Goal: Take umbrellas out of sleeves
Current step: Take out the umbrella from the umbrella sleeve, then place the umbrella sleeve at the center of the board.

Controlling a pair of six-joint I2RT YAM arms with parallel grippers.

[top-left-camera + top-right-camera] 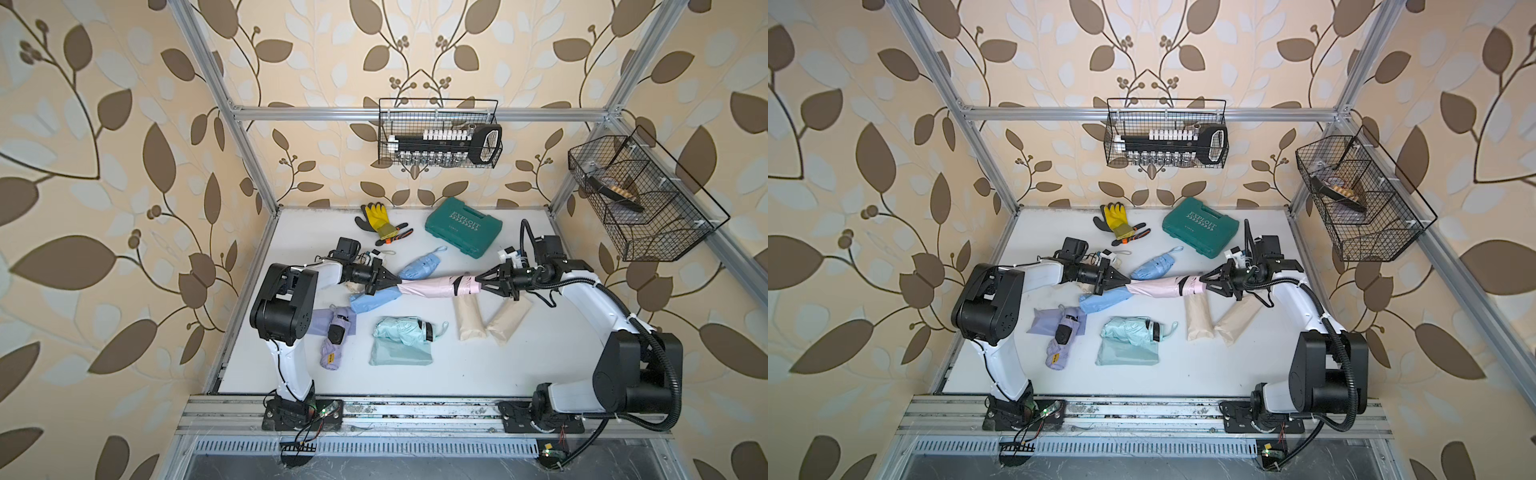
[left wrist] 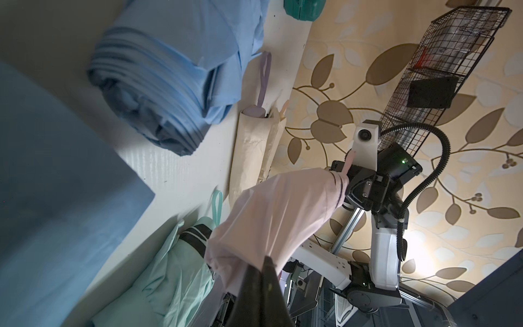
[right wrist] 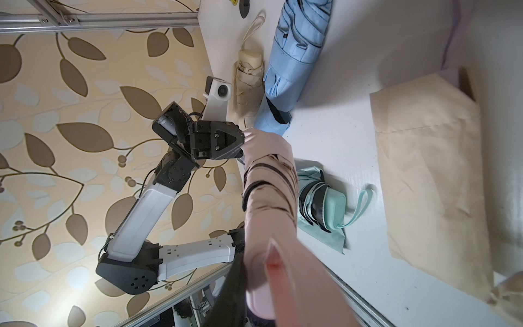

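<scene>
In both top views the left gripper [image 1: 397, 284] [image 1: 1127, 283] is pinched tight on one end of the pink sleeve [image 1: 426, 284], and the right gripper [image 1: 478, 279] [image 1: 1202, 279] is clamped narrowly on the far end of the pink umbrella [image 1: 468, 283]. The two are held as one stretched line above the middle of the table [image 1: 540, 365], with a short part of the umbrella and its black strap showing outside the twisted sleeve. Just behind that line lies the blue umbrella [image 1: 419, 266], and under its left end the blue sleeve [image 1: 374, 299]. Nearer the front are the lilac umbrella [image 1: 334, 340] on the lilac sleeve [image 1: 320, 324], the mint umbrella [image 1: 399, 328] on the mint sleeve [image 1: 399, 353], and two beige sleeves [image 1: 469, 320] side by side below the right gripper. A yellow glove [image 1: 376, 216] and a green case [image 1: 463, 226] sit at the back. In the left wrist view dark fingers [image 2: 260, 286] are closed on smooth pink cloth that runs off to the right gripper, with the blue umbrella and the mint umbrella lying on the table to either side. In the right wrist view the crinkled, black-edged pink umbrella runs from this gripper to the left gripper, which nips the sleeve's tip; a beige umbrella [image 3: 249, 82] lies beyond the blue one.
</scene>
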